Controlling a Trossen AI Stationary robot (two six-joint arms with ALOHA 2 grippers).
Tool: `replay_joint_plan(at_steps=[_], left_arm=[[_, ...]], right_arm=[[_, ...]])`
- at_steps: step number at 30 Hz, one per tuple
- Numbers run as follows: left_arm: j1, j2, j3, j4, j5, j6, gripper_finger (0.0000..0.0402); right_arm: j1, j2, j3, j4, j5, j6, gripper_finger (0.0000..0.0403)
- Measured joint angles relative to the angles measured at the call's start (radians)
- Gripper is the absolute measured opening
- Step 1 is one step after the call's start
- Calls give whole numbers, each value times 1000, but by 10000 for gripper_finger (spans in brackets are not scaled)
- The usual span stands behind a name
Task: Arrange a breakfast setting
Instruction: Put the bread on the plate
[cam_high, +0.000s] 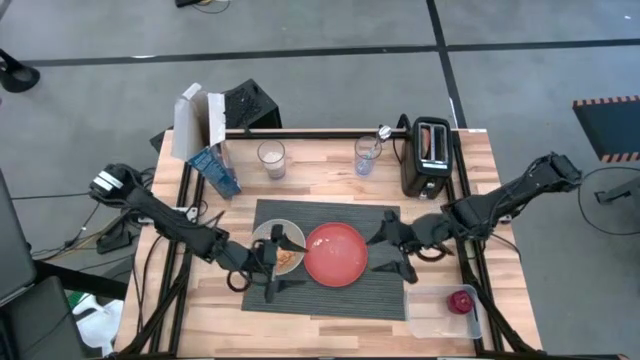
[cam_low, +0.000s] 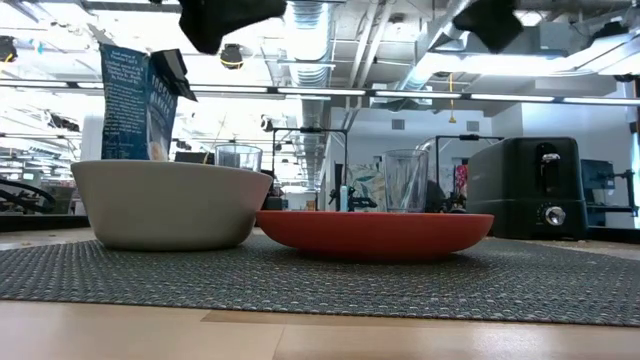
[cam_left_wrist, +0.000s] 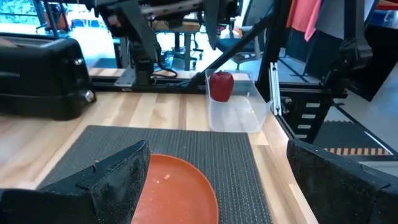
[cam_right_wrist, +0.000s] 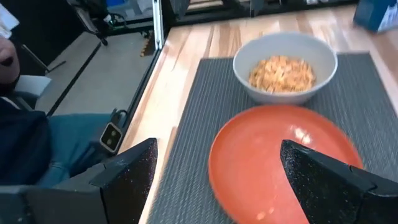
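Left claw (cam_high: 272, 268) hangs released over the bowl (cam_high: 279, 249); right claw (cam_high: 393, 254) gapes at the plate's (cam_high: 336, 254) three o'clock. Bowl and plate already sit on the placemat (cam_high: 375, 296). Apparently left: red item (cam_high: 461, 300) in its container at five o'clock; no spoon visible

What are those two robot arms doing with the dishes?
They are setting up breakfast. A bowl of cereal and a red plate sit side by side on the grey placemat. The left gripper hangs open over the bowl, the right gripper open beside the plate. Neither holds anything.
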Motion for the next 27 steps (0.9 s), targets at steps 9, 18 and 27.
replay_joint_plan(at_steps=[9, 18, 27], left_arm=[[-3, 195, 0, 250, 40, -50, 364], [-75, 250, 0, 278, 29, -124, 364], [-132, 249, 12, 293, -63, -110, 364]], right_arm=[[136, 0, 126, -285, 89, 316, 366], [273, 0, 226, -426, 192, 552, 366], [322, 0, 248, -438, 252, 587, 366]])
